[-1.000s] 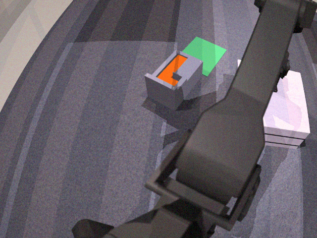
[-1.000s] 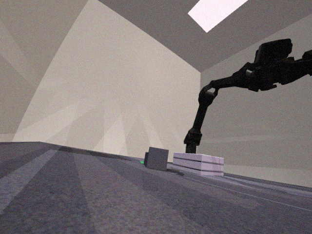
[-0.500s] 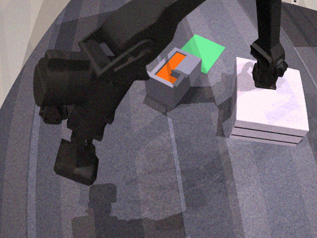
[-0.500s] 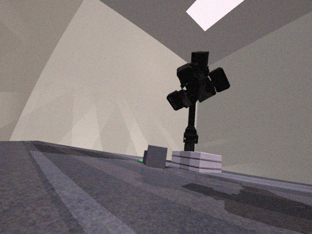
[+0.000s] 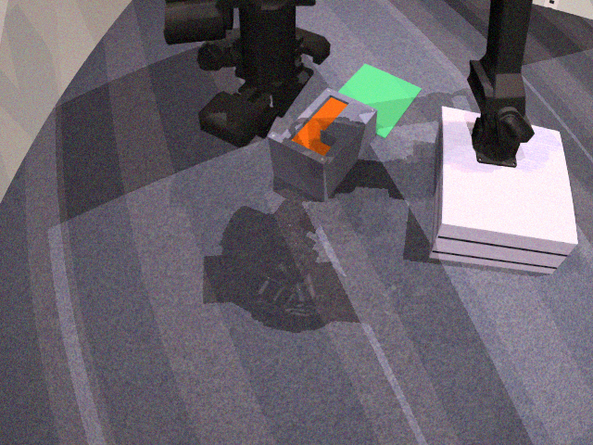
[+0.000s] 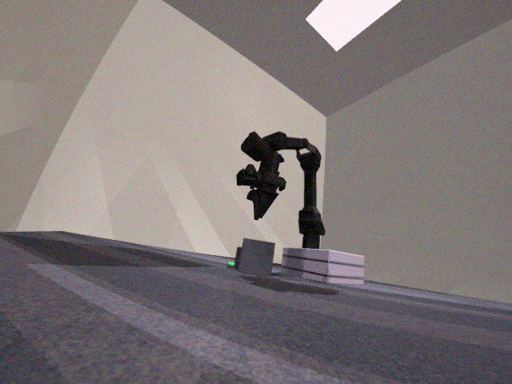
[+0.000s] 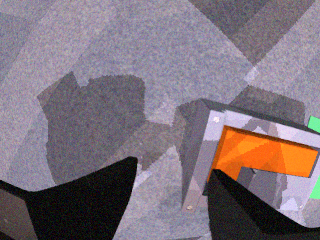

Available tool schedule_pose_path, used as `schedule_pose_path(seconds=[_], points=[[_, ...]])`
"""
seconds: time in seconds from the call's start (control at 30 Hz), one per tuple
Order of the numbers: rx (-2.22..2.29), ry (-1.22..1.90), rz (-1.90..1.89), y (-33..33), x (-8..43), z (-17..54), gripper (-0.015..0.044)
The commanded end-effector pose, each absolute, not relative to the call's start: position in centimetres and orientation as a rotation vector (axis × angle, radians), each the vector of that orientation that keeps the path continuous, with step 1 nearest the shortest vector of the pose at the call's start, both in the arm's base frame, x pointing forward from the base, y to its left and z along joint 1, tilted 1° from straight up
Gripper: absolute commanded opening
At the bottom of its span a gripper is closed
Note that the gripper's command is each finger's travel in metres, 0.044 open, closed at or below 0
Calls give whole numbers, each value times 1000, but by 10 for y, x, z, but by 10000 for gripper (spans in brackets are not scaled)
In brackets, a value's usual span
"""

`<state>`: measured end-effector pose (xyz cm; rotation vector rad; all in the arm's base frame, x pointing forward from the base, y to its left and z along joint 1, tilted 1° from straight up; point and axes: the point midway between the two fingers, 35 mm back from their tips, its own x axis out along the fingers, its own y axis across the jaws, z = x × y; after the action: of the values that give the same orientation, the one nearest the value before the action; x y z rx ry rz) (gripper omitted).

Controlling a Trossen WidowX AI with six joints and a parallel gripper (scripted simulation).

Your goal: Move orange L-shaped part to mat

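Observation:
The orange L-shaped part (image 5: pixel 331 109) (image 7: pixel 260 150) lies level in its pocket in the grey tray (image 5: pixel 299 167) (image 6: pixel 257 257) (image 7: pixel 207 145). Its L-shaped end is at the end away from the green mat (image 5: pixel 383 86) (image 6: pixel 230 263) (image 7: pixel 314 192). My gripper (image 5: pixel 253 138) (image 6: pixel 258 217) (image 7: pixel 174 172) is partly open with nothing between its fingers. It hangs above the tray's height in the exterior view. In the wrist view the right finger covers some of the part's L-shaped end, and the left finger is over the floor beside the tray.
The arm's base stands on a white block (image 5: pixel 507 201) (image 6: pixel 347 266) to the right of the tray in the top and exterior views. The green mat lies just behind the tray in the top view. Dark arm shadows fall across the floor and part of the tray.

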<state>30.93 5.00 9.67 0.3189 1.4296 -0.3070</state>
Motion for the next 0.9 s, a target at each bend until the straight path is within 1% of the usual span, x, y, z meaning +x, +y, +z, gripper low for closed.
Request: schedule_pose_path(seconds=[0.0, 0.23, 0.43, 0.87], points=[[368, 1501, -374, 30, 286, 96, 180], [369, 1501, -374, 30, 287, 87, 180], [368, 1501, -374, 30, 288, 24, 180], [368, 1501, -374, 29, 289, 13, 180]])
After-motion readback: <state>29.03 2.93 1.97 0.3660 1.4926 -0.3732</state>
